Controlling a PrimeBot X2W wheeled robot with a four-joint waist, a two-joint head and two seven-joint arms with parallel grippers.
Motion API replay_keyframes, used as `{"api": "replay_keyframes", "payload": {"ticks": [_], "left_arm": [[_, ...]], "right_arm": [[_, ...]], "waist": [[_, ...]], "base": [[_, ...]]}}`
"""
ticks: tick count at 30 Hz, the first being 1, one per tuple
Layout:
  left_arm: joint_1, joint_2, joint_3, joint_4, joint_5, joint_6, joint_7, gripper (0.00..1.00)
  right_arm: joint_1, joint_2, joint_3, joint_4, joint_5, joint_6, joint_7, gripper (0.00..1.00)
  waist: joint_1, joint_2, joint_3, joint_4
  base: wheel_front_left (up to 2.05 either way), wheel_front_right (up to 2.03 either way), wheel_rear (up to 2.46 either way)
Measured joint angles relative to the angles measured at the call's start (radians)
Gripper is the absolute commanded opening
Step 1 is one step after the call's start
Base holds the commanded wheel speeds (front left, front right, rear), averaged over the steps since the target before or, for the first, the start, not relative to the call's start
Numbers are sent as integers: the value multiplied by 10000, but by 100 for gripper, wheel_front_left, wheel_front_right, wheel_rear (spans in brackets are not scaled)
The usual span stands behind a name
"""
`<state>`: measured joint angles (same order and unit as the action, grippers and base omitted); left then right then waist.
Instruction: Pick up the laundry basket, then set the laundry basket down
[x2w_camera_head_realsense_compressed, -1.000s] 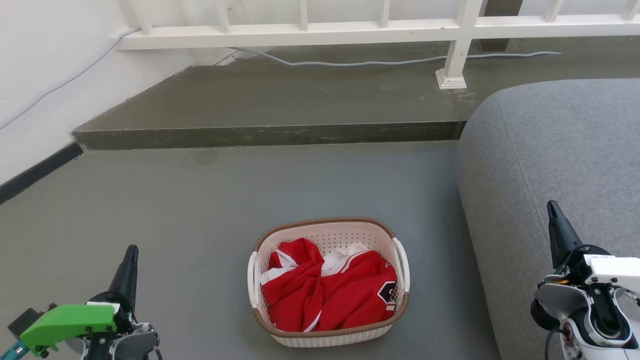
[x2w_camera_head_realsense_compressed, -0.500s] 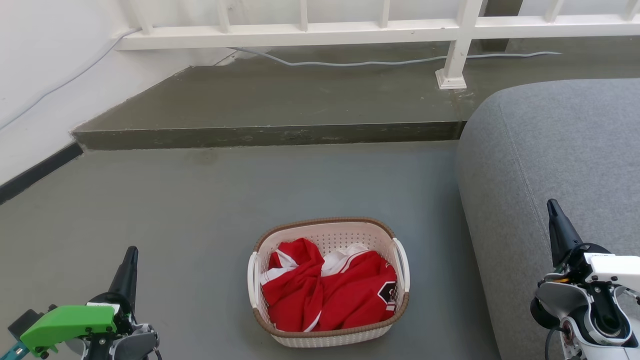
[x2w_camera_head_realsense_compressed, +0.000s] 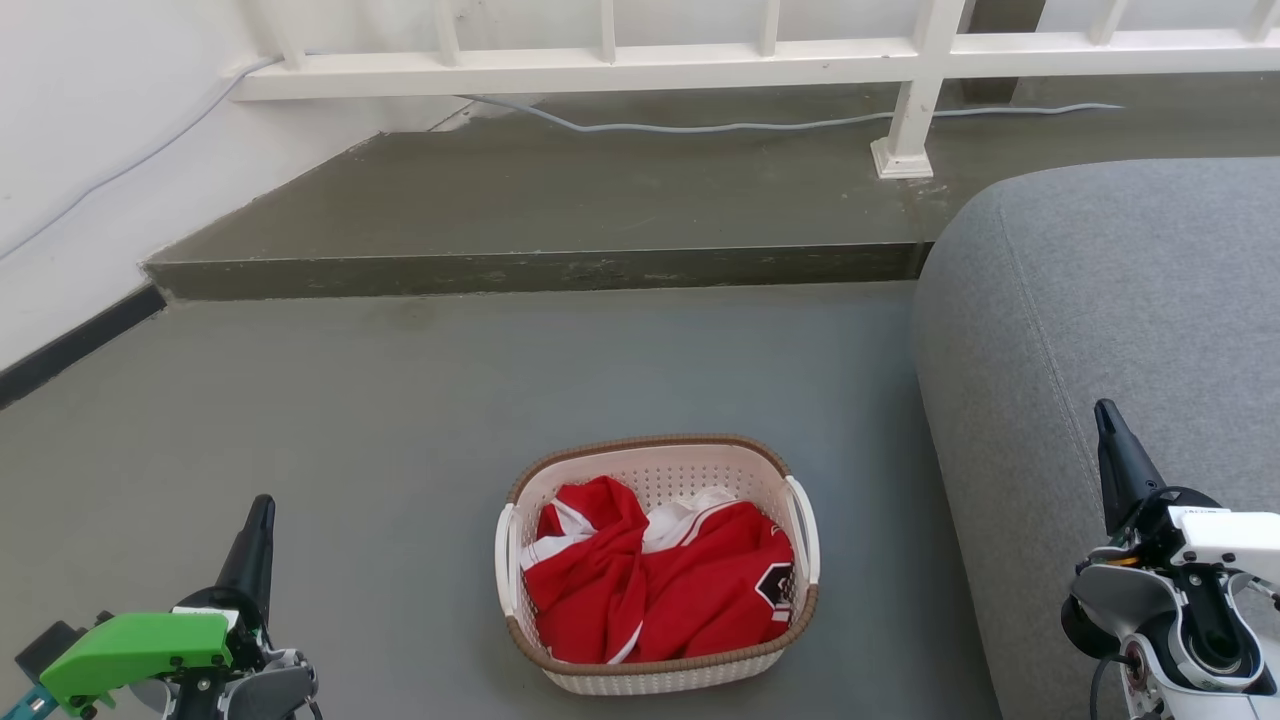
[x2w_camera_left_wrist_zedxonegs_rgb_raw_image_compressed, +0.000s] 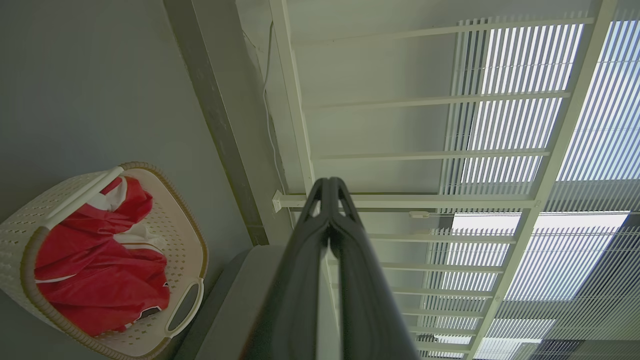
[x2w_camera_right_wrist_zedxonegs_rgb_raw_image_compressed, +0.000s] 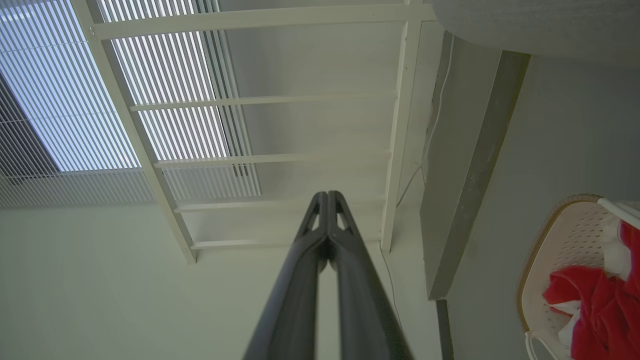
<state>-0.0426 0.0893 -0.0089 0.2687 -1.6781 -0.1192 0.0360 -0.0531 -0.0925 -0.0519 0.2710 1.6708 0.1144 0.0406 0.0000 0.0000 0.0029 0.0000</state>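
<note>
We see the laundry basket (x2w_camera_head_realsense_compressed: 660, 682) standing upright on the grey floor (x2w_camera_head_realsense_compressed: 400, 420). It is well short of the raised step (x2w_camera_head_realsense_compressed: 540, 270) along the floor's far edge and near the grey sofa (x2w_camera_head_realsense_compressed: 1100, 300) on its right edge. A crumpled red and white garment (x2w_camera_head_realsense_compressed: 660, 590) fills the basket and stays below its brown rim. Both white side handles are free.

Our left gripper (x2w_camera_head_realsense_compressed: 260, 512) hangs over the floor's near left part, well apart from the basket. In its wrist view the two dark fingers are pressed together at the tips, pinching nothing. Our right gripper (x2w_camera_head_realsense_compressed: 1104, 415) is in front of the sofa, also well apart from the basket, and its fingers likewise meet at the tips around nothing.

Past the step, a white railing (x2w_camera_head_realsense_compressed: 600, 65) runs across, and a pale cable (x2w_camera_head_realsense_compressed: 700, 127) lies on the raised level below it.
</note>
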Motion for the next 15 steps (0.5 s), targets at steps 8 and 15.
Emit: {"api": "replay_keyframes", "payload": {"ticks": [8, 15], "left_arm": [[-4, -2, 8, 44, 0, -8, 31, 0], [-9, -2, 15, 63, 0, -10, 31, 0]], "right_arm": [[-3, 0, -12, 13, 0, 0, 2, 0], [-4, 2, -21, 42, 0, 0, 2, 0]], "waist": [[0, 0, -1, 0], [0, 0, -2, 0]], "base": [[0, 0, 0], [0, 0, 0]]}}
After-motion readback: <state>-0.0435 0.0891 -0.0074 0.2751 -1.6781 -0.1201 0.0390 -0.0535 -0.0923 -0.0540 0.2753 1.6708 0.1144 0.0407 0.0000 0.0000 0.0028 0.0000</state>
